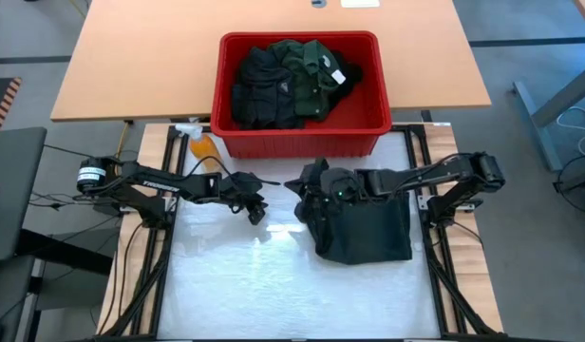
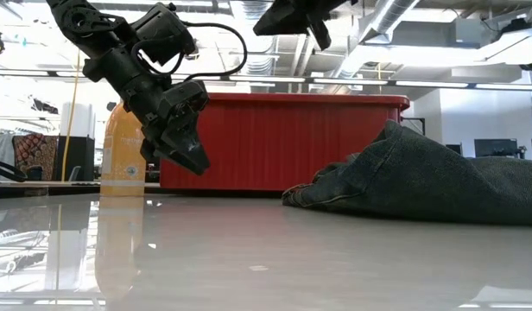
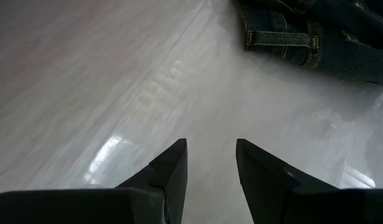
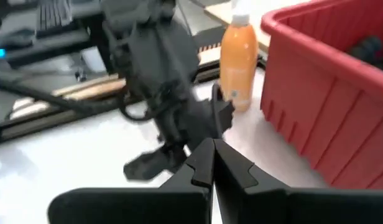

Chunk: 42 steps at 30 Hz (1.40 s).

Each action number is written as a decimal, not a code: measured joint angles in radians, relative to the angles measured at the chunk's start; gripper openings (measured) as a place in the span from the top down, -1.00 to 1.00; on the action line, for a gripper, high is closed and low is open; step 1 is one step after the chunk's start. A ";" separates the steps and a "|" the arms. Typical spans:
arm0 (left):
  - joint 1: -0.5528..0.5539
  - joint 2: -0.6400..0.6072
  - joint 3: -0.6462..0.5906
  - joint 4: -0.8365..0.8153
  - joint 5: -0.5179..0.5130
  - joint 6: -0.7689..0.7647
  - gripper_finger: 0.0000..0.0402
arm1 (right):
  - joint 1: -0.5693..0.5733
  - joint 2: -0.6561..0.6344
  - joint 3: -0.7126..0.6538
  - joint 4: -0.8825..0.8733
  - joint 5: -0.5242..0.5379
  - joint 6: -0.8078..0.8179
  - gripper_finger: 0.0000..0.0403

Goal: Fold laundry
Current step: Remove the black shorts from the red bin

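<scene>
table top: glossy white work surface [image 2: 249, 259] fills the near end of the low view, bare right up to the cloth

garment on the table: dark denim-looking piece [image 1: 364, 226], on the white surface in front of the red basket [image 1: 302, 142] and toward the right arm's side; the left wrist view shows a stitched band with a belt loop [image 3: 285, 39], so probably jeans or shorts

rest of the laundry: black and dark green pile [image 1: 292, 81] sitting in the basket, one piece showing a white label

how it'll handle: my guess – soft but on the heavier side, it'll drape and sag, not fragile; it may slide on that shiny top

where to grab: I'd pinch the stitched band or a corner, since the thick seam gives the fingers something to bite

which way it points: bunched end faces the table's middle, flatter squarish end lies toward the front right; long axis seems to run roughly away from the basket, but it's too rumpled to be sure

left gripper [image 3: 210, 163]: hanging above bare table beside the garment, fingers partly apart, nothing between them

right gripper [image 4: 211, 163]: up over the bunched end, fingertips practically together – no cloth visible in them

orange bottle [image 1: 205, 147]: standing just beside the basket's left corner, out of the way
</scene>
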 joint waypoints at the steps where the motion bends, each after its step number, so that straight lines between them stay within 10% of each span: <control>1: 0.000 0.000 0.000 0.006 0.000 -0.002 0.38 | -0.013 -0.001 0.010 0.002 0.002 0.009 0.85; 8: -0.004 0.000 0.000 0.009 0.008 -0.114 0.38 | -0.153 0.000 0.157 0.006 0.006 -0.092 0.85; 15: 0.007 0.008 0.000 0.020 -0.247 -0.159 0.38 | -0.372 0.003 0.285 -0.091 -0.001 -0.183 0.78; 21: 0.010 0.009 0.000 -0.088 -0.232 -0.085 0.38 | -0.644 0.043 0.297 -0.117 -0.287 -0.110 0.70; 34: 0.010 0.015 0.000 -0.106 -0.191 -0.231 0.38 | -0.927 0.456 0.506 -0.056 -0.739 -0.206 0.02; 42: 0.010 0.015 0.000 -0.103 -0.145 -0.305 0.38 | -0.895 0.798 0.941 -0.317 -0.619 -0.293 -0.27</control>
